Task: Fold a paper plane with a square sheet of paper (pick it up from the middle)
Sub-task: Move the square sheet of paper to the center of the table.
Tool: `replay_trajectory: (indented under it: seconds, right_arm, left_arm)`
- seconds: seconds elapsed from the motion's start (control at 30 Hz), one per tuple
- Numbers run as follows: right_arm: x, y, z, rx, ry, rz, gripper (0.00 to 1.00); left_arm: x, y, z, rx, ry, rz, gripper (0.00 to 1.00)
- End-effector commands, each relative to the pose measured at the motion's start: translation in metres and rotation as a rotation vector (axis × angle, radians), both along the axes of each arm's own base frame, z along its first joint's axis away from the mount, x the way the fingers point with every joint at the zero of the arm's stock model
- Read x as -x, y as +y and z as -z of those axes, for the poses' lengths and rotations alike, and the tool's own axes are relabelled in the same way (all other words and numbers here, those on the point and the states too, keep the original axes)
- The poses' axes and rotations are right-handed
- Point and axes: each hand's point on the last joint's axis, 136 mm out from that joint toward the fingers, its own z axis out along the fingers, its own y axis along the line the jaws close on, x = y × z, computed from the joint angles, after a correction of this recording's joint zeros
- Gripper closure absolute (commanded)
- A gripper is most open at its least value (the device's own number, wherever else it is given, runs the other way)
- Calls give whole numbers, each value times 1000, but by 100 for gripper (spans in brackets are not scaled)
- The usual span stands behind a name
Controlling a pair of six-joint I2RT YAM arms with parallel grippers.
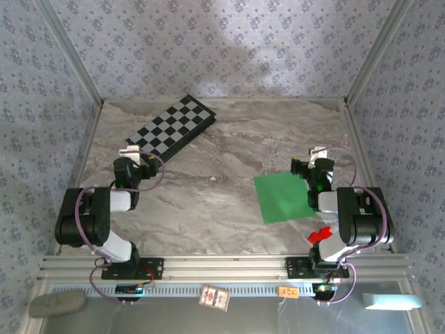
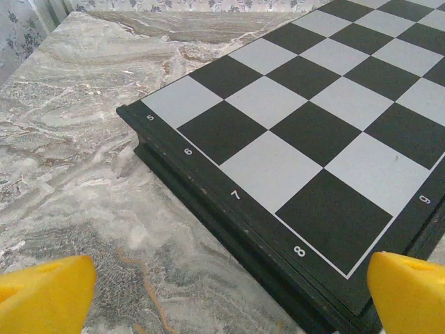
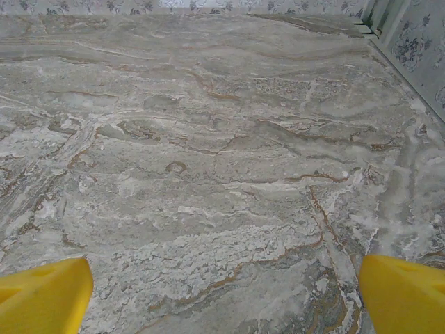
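Your left gripper (image 2: pixel 229 296) has its yellow fingers (image 2: pixel 42 296) spread wide and empty, poised at the checkered board (image 2: pixel 313 125). Your right gripper (image 3: pixel 222 296) gapes the same over the bare table (image 3: pixel 208 139). The green paper (image 1: pixel 284 197) lies flat and unfolded by the right arm, its middle likely within easy reach
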Motion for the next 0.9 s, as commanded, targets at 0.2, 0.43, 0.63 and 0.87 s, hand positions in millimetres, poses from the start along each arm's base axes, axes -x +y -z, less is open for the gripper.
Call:
replay_trajectory:
  seconds: [0.2, 0.43, 0.63, 0.87]
  right_arm:
    - [-5, 0, -4, 0, -6, -3, 0]
    - [-5, 0, -5, -1, -9, -4, 0]
    - [-5, 0, -5, -2, -9, -5, 0]
    - [-5, 1, -5, -3, -8, -9, 0]
  left_arm:
    - [-5, 1, -5, -10, -11, 2, 0]
    - [-5, 1, -4, -10, -11, 2, 0]
    - [-5, 2, -4, -7, -11, 3, 0]
    - [-6, 2, -5, -5, -13, 3, 0]
